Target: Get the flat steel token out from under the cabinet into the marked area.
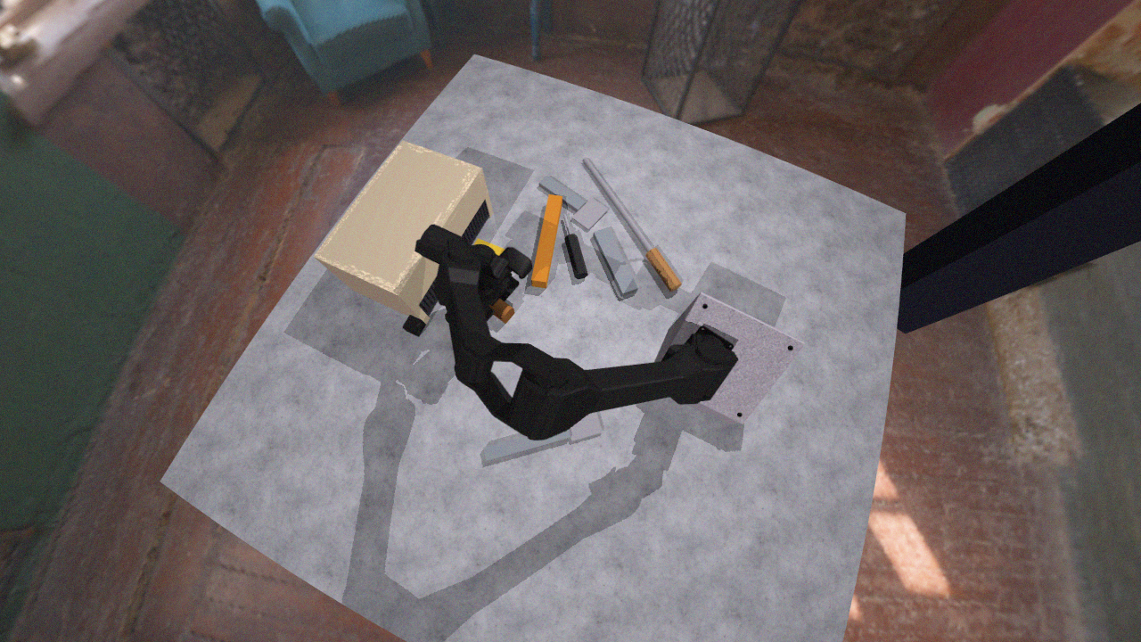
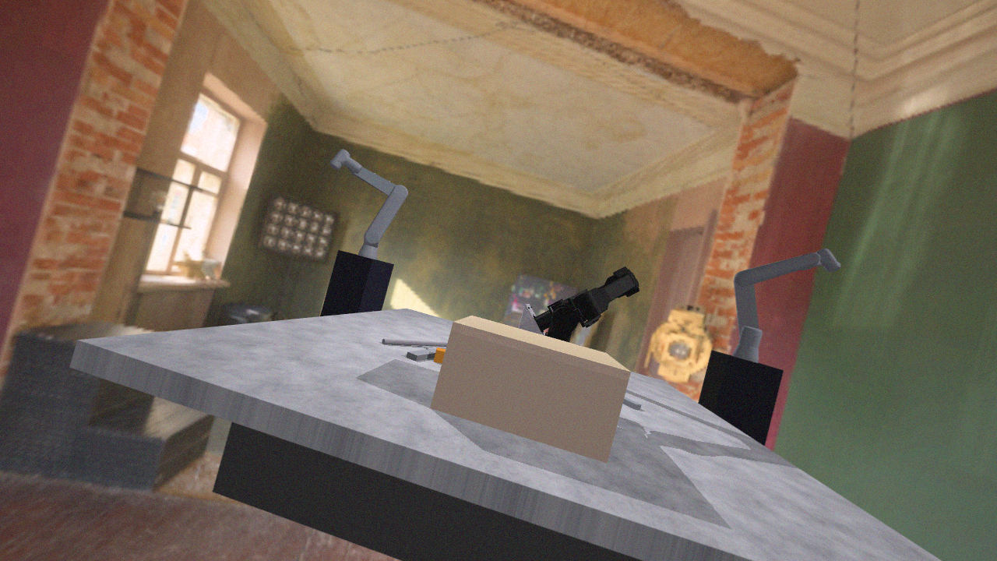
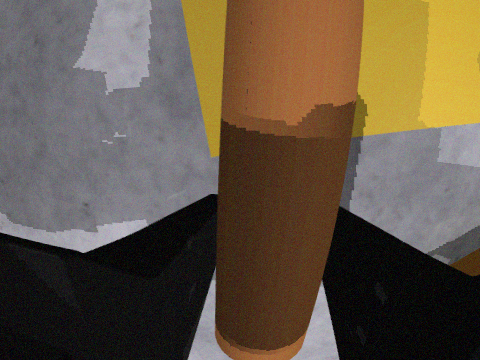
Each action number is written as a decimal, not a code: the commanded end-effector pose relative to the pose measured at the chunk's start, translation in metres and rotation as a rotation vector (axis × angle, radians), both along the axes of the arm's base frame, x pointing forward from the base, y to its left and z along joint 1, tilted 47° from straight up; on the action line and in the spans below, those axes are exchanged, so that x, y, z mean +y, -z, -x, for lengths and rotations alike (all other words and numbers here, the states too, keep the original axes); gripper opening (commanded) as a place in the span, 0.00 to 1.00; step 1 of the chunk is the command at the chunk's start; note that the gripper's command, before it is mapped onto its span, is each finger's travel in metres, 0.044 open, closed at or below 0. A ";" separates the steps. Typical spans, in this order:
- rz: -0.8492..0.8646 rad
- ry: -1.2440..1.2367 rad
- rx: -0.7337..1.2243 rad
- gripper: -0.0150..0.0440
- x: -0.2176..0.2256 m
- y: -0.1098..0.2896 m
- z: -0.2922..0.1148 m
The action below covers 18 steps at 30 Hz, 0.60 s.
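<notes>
My gripper (image 1: pixel 493 291) (image 3: pixel 271 212) is shut on the brown wooden handle (image 1: pixel 503 310) (image 3: pixel 287 140) of a tool. It hangs low in front of the beige cabinet (image 1: pixel 398 215) (image 2: pixel 530 383), over the yellow marked area (image 1: pixel 495 249) (image 3: pixel 414 40). The handle points at the cabinet's front, where the dark vent slots (image 1: pixel 476 223) run along the bottom. The rest of the tool is hidden by my arm (image 2: pixel 585 305). I see no steel token in any view. A small black piece (image 1: pixel 413 325) shows at the cabinet's near corner.
An orange bar (image 1: pixel 546 239), a black screwdriver (image 1: pixel 574 253), a grey block (image 1: pixel 615 261), small grey plates (image 1: pixel 590 214) and a grey rod with a brown handle (image 1: pixel 630 223) lie right of the marked area. A flat grey bar (image 1: pixel 510 448) lies under my elbow. My base plate (image 1: pixel 753 358) is at the right.
</notes>
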<state>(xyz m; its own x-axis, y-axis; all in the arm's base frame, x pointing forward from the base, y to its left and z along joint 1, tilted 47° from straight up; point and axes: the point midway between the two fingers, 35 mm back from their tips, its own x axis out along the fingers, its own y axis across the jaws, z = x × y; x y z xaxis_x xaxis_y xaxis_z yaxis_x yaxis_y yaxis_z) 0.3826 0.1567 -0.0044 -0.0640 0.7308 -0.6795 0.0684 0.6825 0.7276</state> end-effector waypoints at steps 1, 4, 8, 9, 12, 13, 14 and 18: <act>0.004 0.002 0.009 0.25 0.000 0.000 0.007; 0.004 0.002 0.009 0.25 0.000 0.000 0.010; 0.004 0.002 0.009 0.25 0.001 0.000 0.013; 0.004 0.002 0.009 0.25 0.001 -0.001 0.014; 0.004 0.002 0.010 0.25 0.001 -0.001 0.017; 0.004 0.002 0.010 0.25 0.001 -0.001 0.018; 0.004 0.002 0.010 0.25 0.001 -0.001 0.019; 0.004 0.002 0.010 0.25 0.001 -0.002 0.022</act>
